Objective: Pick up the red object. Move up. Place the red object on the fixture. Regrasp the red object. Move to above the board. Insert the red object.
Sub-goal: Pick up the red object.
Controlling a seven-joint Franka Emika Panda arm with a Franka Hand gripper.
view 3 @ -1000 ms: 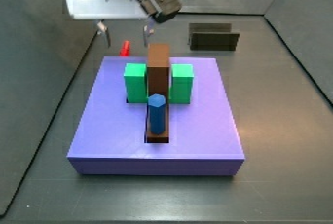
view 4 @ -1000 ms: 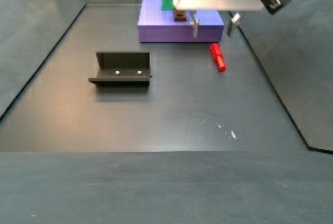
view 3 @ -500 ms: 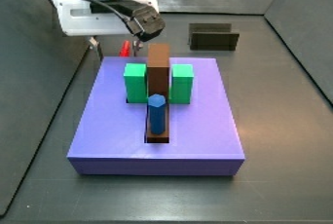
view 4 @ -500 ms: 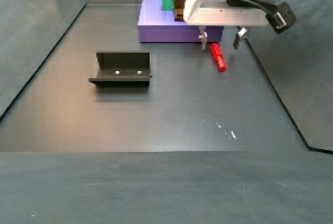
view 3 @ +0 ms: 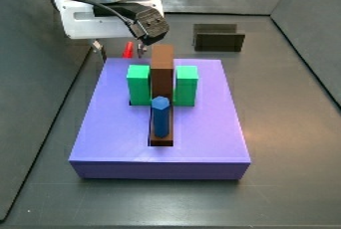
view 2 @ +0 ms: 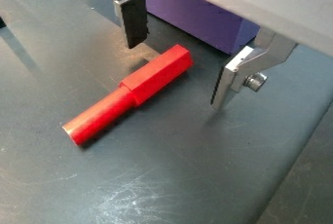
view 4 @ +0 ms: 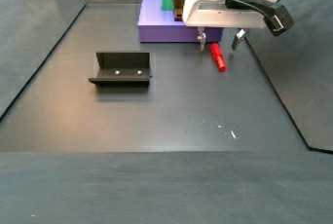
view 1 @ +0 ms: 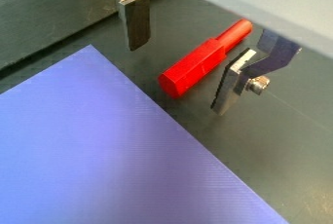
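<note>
Peg lies flat on the floor beside the board, long axis running from 11 to 5 o'clock in a side view. Jaws spread apart astride its thick end, not touching. Fixture sits well apart, toward 9 o'clock.

The gripper has flat silver fingers, dark pads, white body, black cable.
</note>
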